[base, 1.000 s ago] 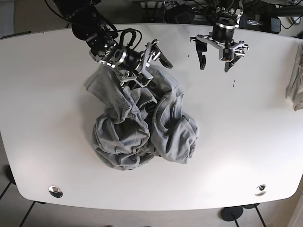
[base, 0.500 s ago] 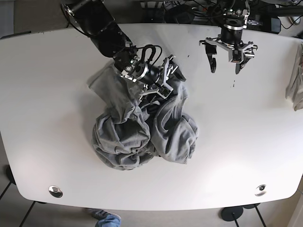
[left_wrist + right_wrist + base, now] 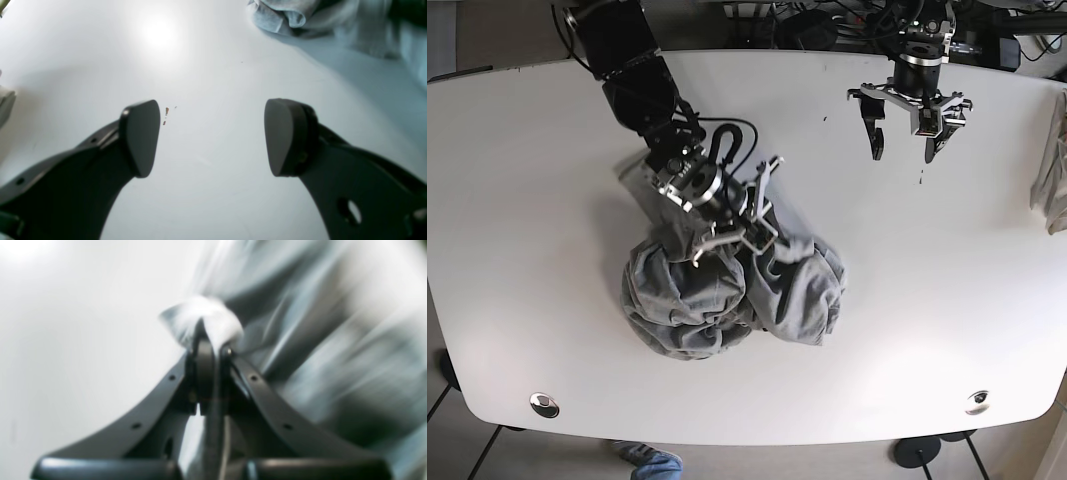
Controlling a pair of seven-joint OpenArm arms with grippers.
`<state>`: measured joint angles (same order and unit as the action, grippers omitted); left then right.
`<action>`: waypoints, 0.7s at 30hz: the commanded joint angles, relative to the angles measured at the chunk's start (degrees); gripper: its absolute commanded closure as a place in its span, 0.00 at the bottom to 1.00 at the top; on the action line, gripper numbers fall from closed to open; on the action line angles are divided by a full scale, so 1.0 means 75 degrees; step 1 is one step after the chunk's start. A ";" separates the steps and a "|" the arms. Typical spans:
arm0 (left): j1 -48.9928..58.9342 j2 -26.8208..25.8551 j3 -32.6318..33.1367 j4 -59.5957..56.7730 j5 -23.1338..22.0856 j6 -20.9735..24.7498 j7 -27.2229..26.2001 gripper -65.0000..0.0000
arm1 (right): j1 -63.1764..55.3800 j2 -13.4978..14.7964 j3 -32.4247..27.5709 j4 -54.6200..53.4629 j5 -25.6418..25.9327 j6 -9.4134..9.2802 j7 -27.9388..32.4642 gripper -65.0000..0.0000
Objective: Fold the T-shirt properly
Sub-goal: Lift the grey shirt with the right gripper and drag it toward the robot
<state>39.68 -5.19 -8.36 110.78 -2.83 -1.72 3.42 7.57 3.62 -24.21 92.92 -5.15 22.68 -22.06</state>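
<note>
A grey T-shirt (image 3: 727, 290) lies crumpled in a heap at the middle of the white table (image 3: 947, 300). My right gripper (image 3: 762, 240) is over the heap's upper part, shut on a bunched fold of the T-shirt (image 3: 206, 323); its fingers (image 3: 204, 355) are pressed together with cloth between them. My left gripper (image 3: 909, 135) hangs open above bare table at the far right, well apart from the shirt. In the left wrist view its two fingers (image 3: 141, 136) stand wide apart with nothing between, and an edge of the T-shirt (image 3: 290, 16) shows at the top.
A pale cloth (image 3: 1052, 170) hangs at the table's right edge. Small dark specks (image 3: 166, 113) mark the tabletop near the left gripper. Two round metal fittings (image 3: 544, 404) sit near the front corners. Cables and gear crowd the back edge.
My right arm has swept down and to the right across the heap's top and its jaws have closed on a fold. My left gripper shifted right, then held, staying open.
</note>
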 commanded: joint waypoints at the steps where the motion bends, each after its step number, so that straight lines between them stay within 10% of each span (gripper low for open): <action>1: 0.0037 -0.0029 0.0007 0.0239 -0.0039 0.0012 -0.0216 0.29 | 0.0754 -0.0043 0.0010 0.0674 0.0106 0.0030 -0.0264 0.97; 21: -0.1335 -0.0322 0.1273 0.0098 0.0032 0.0012 -0.0192 0.29 | 0.7354 -0.0207 0.1956 0.1002 0.1454 0.0042 -0.2749 0.97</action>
<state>29.36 -7.38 1.19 110.52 -2.57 -1.89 3.44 60.38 2.22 -9.85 99.61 5.74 23.57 -44.53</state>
